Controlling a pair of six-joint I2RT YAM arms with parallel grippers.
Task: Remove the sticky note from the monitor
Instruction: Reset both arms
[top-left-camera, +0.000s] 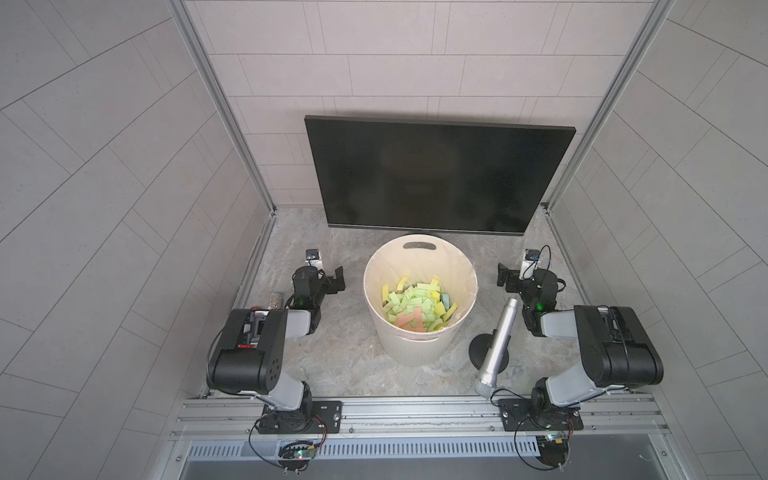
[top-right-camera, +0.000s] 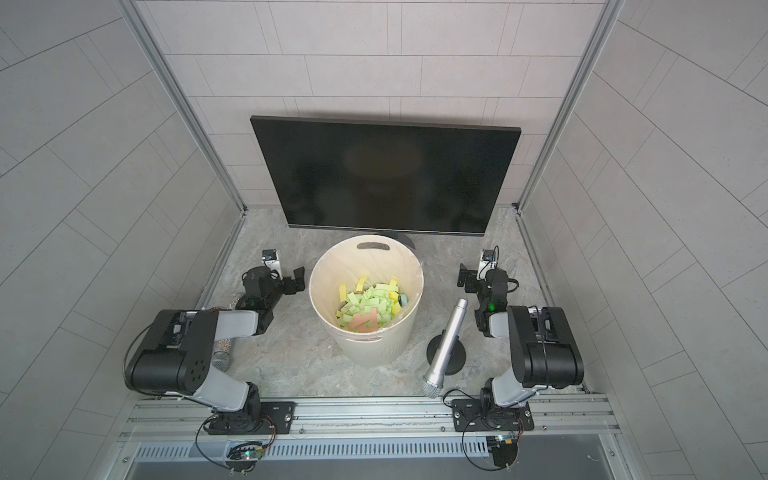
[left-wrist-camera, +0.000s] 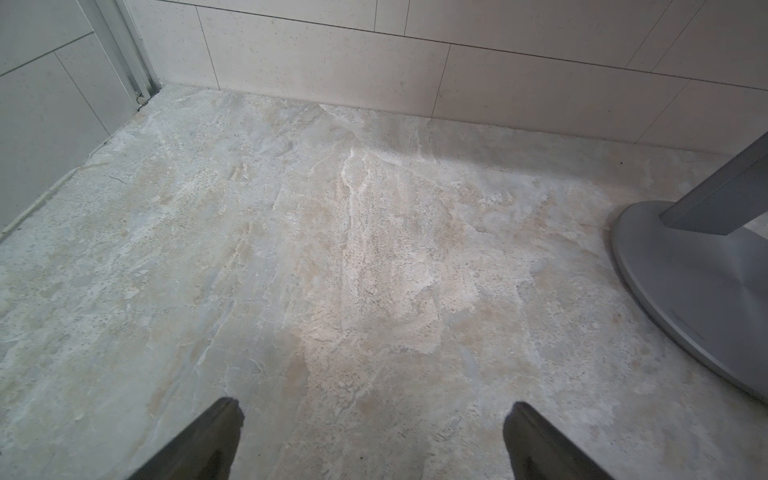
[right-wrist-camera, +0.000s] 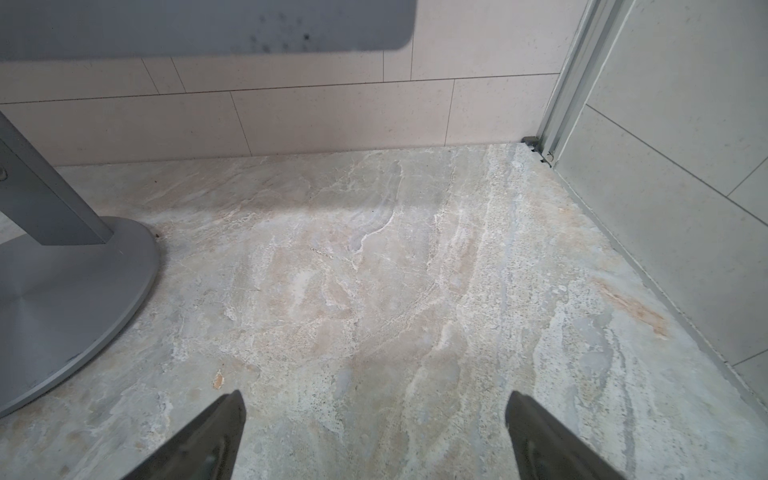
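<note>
The monitor (top-left-camera: 436, 174) (top-right-camera: 386, 174) stands at the back against the tiled wall, its black screen bare; no sticky note shows on it. My left gripper (top-left-camera: 337, 279) (top-right-camera: 297, 280) rests low, left of the cream bucket, open and empty. My right gripper (top-left-camera: 503, 276) (top-right-camera: 464, 276) rests to the bucket's right, also open and empty. In the left wrist view the left gripper (left-wrist-camera: 374, 415) has its jaws wide apart over bare stone, with the monitor's grey stand base (left-wrist-camera: 685, 282) off to one side. The right gripper (right-wrist-camera: 376, 411) shows the same, beside the base (right-wrist-camera: 62, 291).
The cream bucket (top-left-camera: 415, 349) (top-right-camera: 374, 349) stands in front of the monitor, with several green, yellow and pink paper notes (top-left-camera: 415, 303) inside. A silver microphone (top-left-camera: 498, 340) leans on a black round stand near the right arm. A glittery microphone (top-right-camera: 222, 357) lies by the left arm.
</note>
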